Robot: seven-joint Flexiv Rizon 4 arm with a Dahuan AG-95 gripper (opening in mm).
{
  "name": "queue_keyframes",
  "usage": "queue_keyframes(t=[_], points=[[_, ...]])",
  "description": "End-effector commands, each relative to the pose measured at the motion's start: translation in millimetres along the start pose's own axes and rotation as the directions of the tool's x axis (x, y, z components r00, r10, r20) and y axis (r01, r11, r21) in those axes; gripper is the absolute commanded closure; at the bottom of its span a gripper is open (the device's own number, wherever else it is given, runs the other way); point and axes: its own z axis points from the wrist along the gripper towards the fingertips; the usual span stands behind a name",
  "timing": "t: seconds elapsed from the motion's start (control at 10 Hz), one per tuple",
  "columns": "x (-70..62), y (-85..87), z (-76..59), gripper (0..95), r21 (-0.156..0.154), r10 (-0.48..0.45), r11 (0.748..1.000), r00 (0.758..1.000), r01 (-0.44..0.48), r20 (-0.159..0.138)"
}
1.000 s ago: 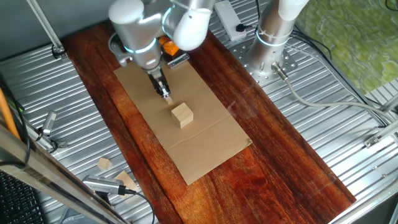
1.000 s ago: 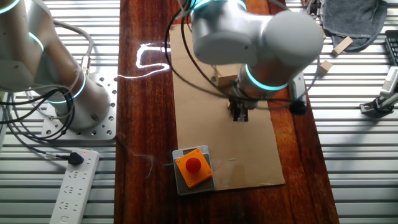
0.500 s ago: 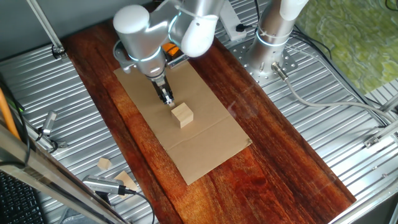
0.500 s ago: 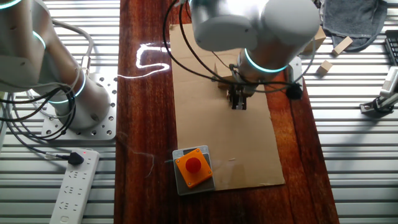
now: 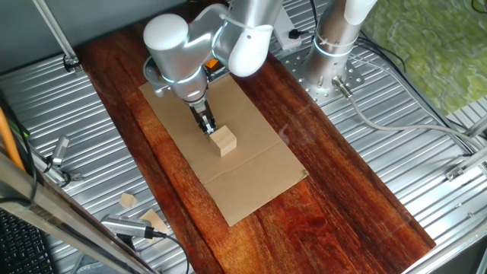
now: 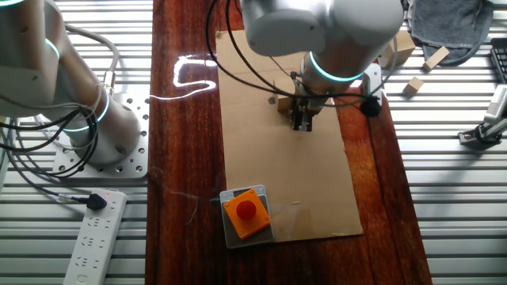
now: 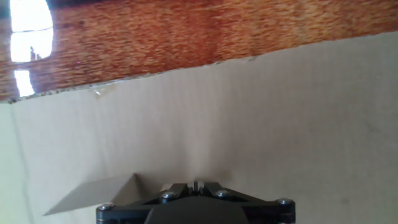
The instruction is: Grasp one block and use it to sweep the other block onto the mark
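Now down on the cardboard sheet [image 5: 251,164], claw [image 5: 208,128] with fingers pinched together just beside the wooden cube [image 5: 224,141]; anything gripped between them hidden.

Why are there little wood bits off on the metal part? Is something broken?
Nothing looks broken. A few wooden scraps lie loose on the metal table, away from the cardboard sheet where the gripper meets the wooden cube.
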Motion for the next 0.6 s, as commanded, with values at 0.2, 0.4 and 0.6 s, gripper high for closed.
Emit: queue_keyframes(t=[0.2, 0.4, 0.6], points=[[-0.8, 9.3, 1.2, 95.0, -0.005, 0.015, 1.0, 1.0, -0.015, 0.0], [-1.1, 9.8, 1.4, 95.0, -0.015, 0.015, 1.0, 1.0, -0.015, 0.001], [-1.1, 9.8, 1.4, 95.0, -0.012, 0.012, 1.0, 1.0, -0.012, 0.0]])
